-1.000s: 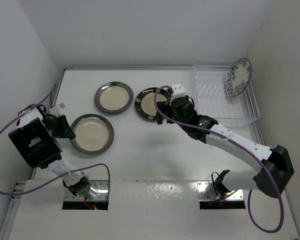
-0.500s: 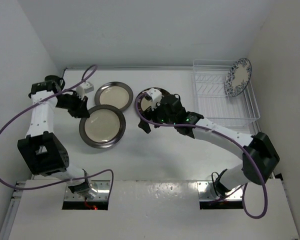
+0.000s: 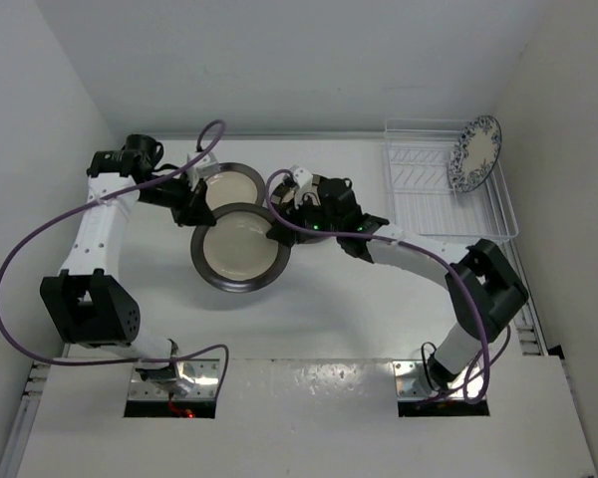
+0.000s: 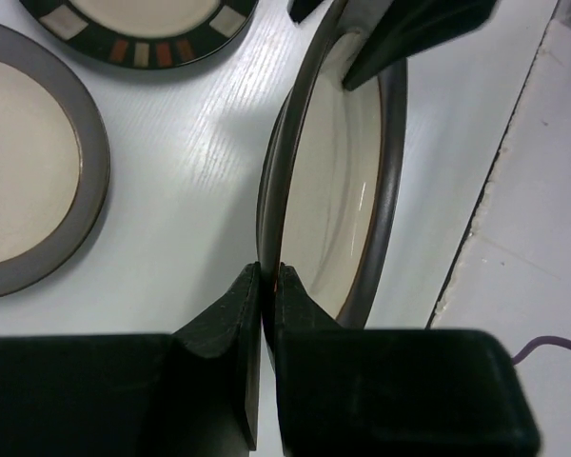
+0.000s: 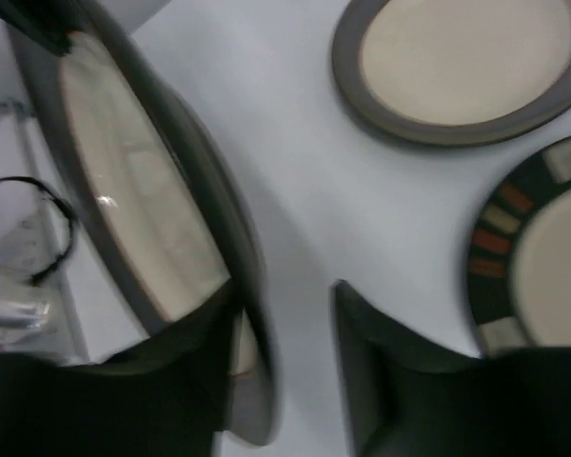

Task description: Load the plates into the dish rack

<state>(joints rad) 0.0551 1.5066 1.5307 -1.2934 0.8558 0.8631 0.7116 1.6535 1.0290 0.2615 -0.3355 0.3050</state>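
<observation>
Left end effector [image 3: 192,202] is clamped on the far-left rim of the held plate [image 3: 241,249] (dark rim, cream centre). Left wrist view shows both fingers pinched on the rim edge, plate lifted off the table [image 3: 359,309] and seemingly tilted. It hangs left of table centre.

This looks like a handover: the dish rack [image 3: 424,204] sits at the far-right corner, probably beyond the left arm's reach. Right end effector [image 3: 279,227] is spread apart, fingers straddling the plate's far-right rim. Right wrist view shows a gap; contact unclear, no grip yet.

Floral plate [image 3: 475,152] stands upright at the rack's far-right end. Second dark-rimmed plate [image 3: 229,182] lies flat toward the far edge, partly hidden by the held one. Patch-rimmed plate [image 4: 171,48] lies flat beside it, under the right arm.

Room: bare table on the near side and toward the rack; tines left of the floral plate are free. Risk: the lifted rim hangs over both flat plates, and the rack's left wire edge must be cleared.
</observation>
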